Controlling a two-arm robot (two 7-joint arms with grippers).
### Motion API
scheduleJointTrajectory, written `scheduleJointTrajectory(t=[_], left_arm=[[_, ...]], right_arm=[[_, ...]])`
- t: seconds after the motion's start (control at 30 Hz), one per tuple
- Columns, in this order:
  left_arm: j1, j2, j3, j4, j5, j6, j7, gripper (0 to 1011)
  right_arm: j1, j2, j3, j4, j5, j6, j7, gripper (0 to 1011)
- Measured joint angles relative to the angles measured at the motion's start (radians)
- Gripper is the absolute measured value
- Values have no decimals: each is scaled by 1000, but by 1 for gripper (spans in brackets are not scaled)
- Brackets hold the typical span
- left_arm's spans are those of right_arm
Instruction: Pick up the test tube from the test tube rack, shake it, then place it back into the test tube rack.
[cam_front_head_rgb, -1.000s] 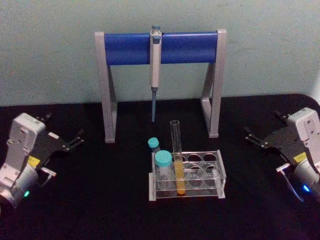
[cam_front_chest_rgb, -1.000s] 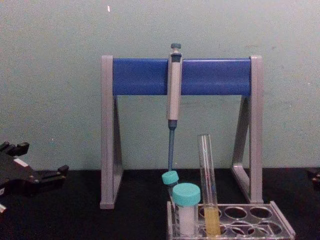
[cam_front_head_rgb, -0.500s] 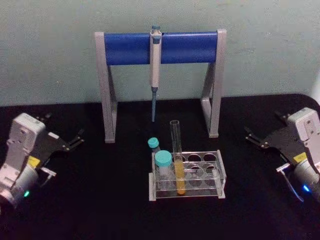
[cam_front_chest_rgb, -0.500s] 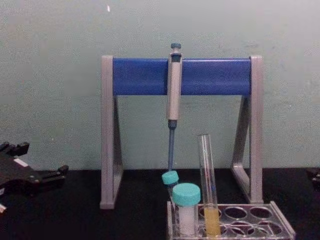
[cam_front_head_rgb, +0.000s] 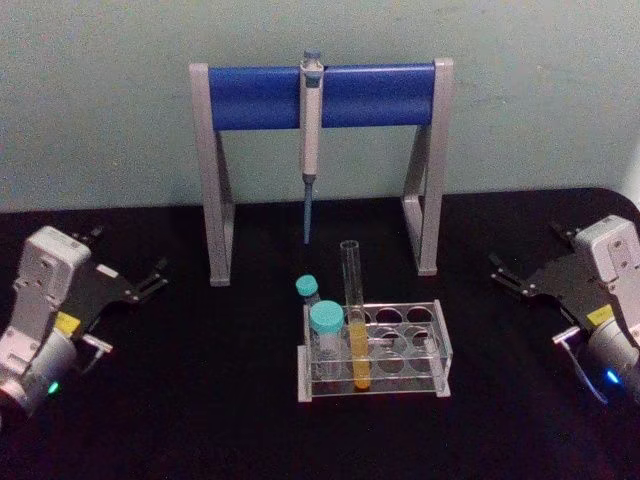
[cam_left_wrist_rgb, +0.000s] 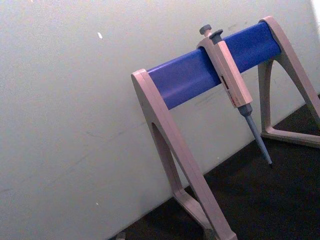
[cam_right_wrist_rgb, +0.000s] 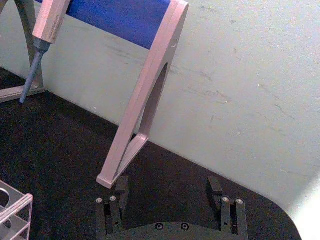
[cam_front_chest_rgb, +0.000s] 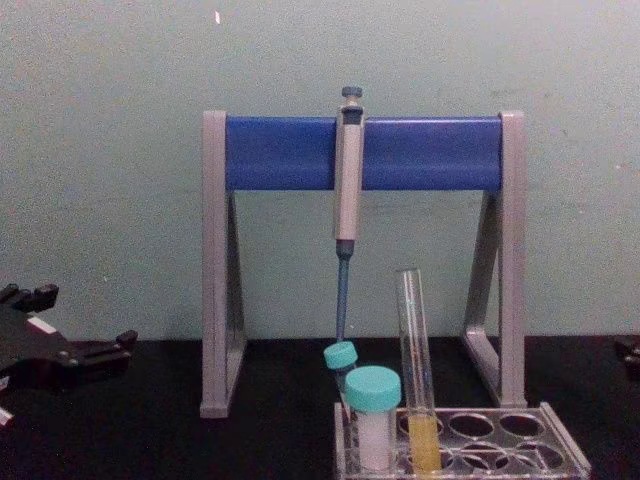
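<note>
The test tube (cam_front_head_rgb: 354, 320) stands upright in the clear test tube rack (cam_front_head_rgb: 425, 378) at the table's middle, with yellow-orange liquid in its lower part. From the chest, the test tube (cam_front_chest_rgb: 415, 370) rises well above the test tube rack (cam_front_chest_rgb: 530, 445). My left gripper (cam_front_head_rgb: 128, 250) rests open at the table's left side, far from the rack, and its fingers (cam_front_chest_rgb: 115, 345) hold nothing. At the right side my right gripper (cam_front_head_rgb: 525, 247) is also far from the rack. The right wrist view has that gripper (cam_right_wrist_rgb: 167, 187) open and empty.
A grey-and-blue pipette stand (cam_front_head_rgb: 320, 95) stands behind the rack against the wall, with a pipette (cam_front_head_rgb: 310, 130) hanging from its bar. Two teal-capped vials (cam_front_head_rgb: 325, 320) (cam_front_head_rgb: 306, 287) sit in the rack's left end, close beside the tube. Black tabletop (cam_front_head_rgb: 200, 400) lies open between each gripper and the rack.
</note>
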Motion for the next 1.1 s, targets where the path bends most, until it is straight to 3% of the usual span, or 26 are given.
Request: scheduleJointTrajectory(t=[0.47, 0.73, 1.1], left_arm=[[0, 0, 0, 0, 0, 0, 0, 1001], [0, 0, 0, 0, 0, 0, 0, 1001], [0, 0, 0, 0, 0, 0, 0, 1001]], right_arm=[[-20, -2, 15, -21, -1, 0, 11, 1000], [-74, 3, 39, -80, 5, 4, 24, 1000], [-201, -6, 64, -220, 45, -15, 67, 1000]])
